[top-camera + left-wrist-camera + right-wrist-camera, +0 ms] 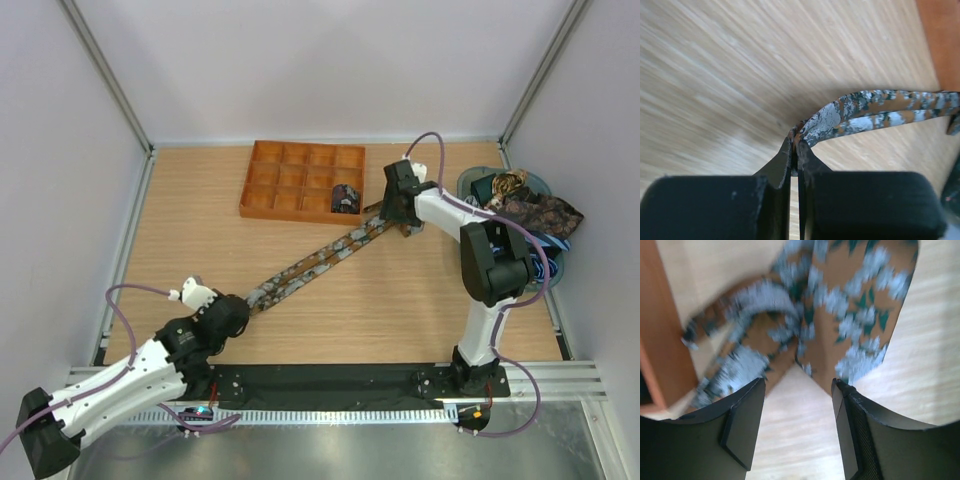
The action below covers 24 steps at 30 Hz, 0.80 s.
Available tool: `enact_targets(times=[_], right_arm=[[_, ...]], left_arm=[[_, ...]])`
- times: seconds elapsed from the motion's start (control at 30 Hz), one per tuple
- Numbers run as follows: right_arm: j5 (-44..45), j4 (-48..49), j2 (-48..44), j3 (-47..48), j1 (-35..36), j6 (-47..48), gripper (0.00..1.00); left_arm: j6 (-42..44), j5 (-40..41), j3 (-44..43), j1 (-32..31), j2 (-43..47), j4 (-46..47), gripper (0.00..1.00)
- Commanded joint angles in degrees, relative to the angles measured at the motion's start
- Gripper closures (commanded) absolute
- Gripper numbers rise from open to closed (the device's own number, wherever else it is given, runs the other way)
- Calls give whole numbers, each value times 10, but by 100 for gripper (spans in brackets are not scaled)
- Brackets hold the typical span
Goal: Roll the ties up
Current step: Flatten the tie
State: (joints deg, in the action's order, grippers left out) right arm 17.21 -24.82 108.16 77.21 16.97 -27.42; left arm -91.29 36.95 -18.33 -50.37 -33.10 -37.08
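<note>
From my station, the left gripper (795, 147) has its black jaws pressed together on the folded end of a long, narrow brown paisley fabric necktie (320, 258) with pale grey-blue and dark blotches. That pinched end sits low over the light wooden table (400, 310), near the left arm's side. From there the necktie runs in a doubled band diagonally across the table, up and to the right, to the right gripper (799, 385) beside the near right corner of the orange gridded plastic tray (262, 180). In the right wrist view, that gripper's two dark fingers stand apart with bare wood between them. The necktie's broad end lies just ahead of the tips, and I can't see it gripped. A small dark rolled tie (346, 197) sits in the tray's near right compartment. A heap of loose patterned ties (535, 212) lies at the table's right edge.
</note>
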Motion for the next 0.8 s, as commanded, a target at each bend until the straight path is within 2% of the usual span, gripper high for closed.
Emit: enact_targets(times=[0.0, 0.03, 0.13, 0.23, 0.47, 0.57, 0.6, 0.63, 0.7, 0.77], right_arm=[[52, -7, -28, -25, 24, 14, 37], [69, -13, -25, -33, 32, 14, 42], [75, 4, -29, -57, 38, 9, 46], [93, 11, -19, -72, 38, 4, 46], [135, -7, 31, -26, 38, 19, 47], [167, -15, 44, -10, 37, 26, 62], [184, -19, 48, -4, 37, 27, 81], [195, -22, 50, 10, 34, 30, 88], [198, -23, 53, 27, 26, 39, 99], [198, -38, 63, 75, 9, 52, 99]], left_arm=[[33, 30, 8, 4, 14, -44, 99], [42, 28, 9, 3, 15, -41, 99], [50, 29, 5, 4, 6, -50, 99], [48, 30, 0, 4, -3, -62, 100], [50, 23, 15, 4, 22, -58, 100], [49, 23, 16, 4, 26, -61, 100], [49, 25, 16, 4, 26, -66, 99], [49, 26, 15, 4, 25, -68, 99], [52, 30, 14, 4, 23, -70, 99], [54, 33, 12, 5, 22, -75, 99]])
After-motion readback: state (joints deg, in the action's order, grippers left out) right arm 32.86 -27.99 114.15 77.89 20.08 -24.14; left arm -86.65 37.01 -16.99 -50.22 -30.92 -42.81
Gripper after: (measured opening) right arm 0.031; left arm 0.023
